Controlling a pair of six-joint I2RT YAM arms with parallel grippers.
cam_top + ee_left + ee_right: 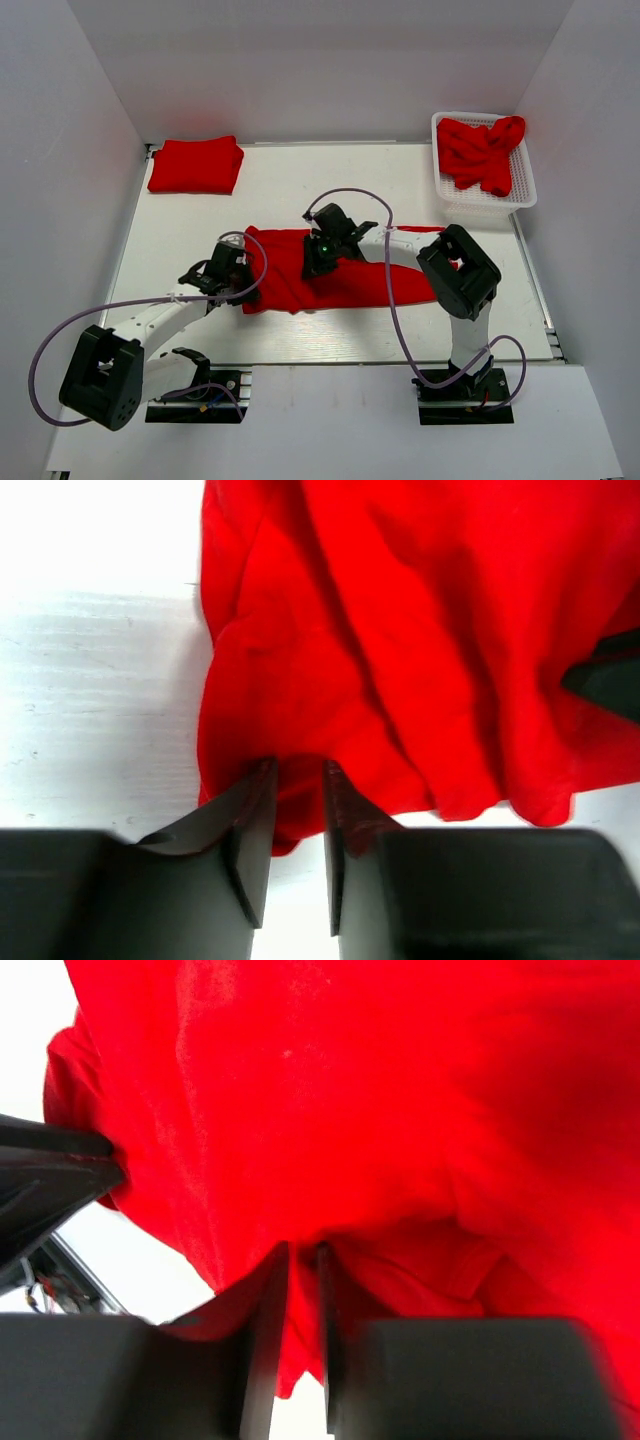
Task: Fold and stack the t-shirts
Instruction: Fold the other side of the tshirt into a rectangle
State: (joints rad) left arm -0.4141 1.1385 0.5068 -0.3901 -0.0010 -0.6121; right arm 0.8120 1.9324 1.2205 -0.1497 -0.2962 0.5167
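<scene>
Red cloth fills most of what both tools see. The shirt (290,282) lies spread across the middle of the desk (340,170), under and between the two tools. The left tool (298,810) has its fingers drawn close together on the shirt's edge, with a fold of red pinched in the narrow gap. The right tool (302,1290) sits over the middle of the same shirt, fingers likewise closed on a bunched ridge of fabric. Well beyond the left tool, at the far corner, lies a folded shirt (195,165). Well beyond the right tool stands a basket (478,207) holding crumpled shirts (485,150).

To my eye the risk is in the grips. Each pinch looks thin, right at a hem or wrinkle, so cloth could slip out mid-lift and the fold would collapse. The right tool may have caught more than one layer, though I cannot tell, and that would drag the shirt into a lump. If the two pull unevenly, the fold comes out skewed.
</scene>
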